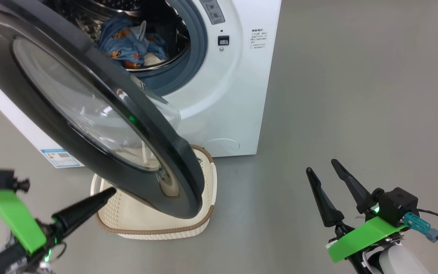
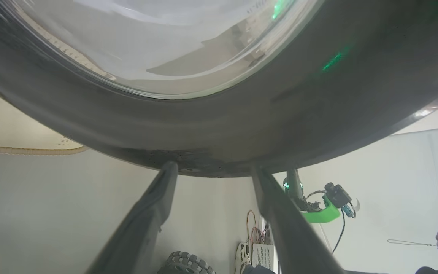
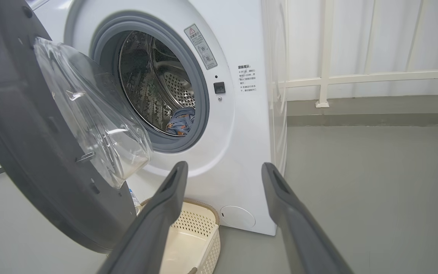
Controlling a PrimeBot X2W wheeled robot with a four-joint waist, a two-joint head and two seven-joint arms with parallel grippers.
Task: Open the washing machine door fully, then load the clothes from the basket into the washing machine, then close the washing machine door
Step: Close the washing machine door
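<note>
Seeing washing machine door ajar, its disc slanting from upper left to lower centre of my head view, glass bowl facing the drum | clothes inside drum | left gripper splayed, tips at door rim | right gripper released, empty, lower right.

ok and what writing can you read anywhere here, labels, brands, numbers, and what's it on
print block on the washer front: Chinese characters, too small to read
grey sticker above it: a red warning triangle; its print is too small to read
blue label low on the washer: a QR-like square; its words are blurred
no brand or number is readable
</note>
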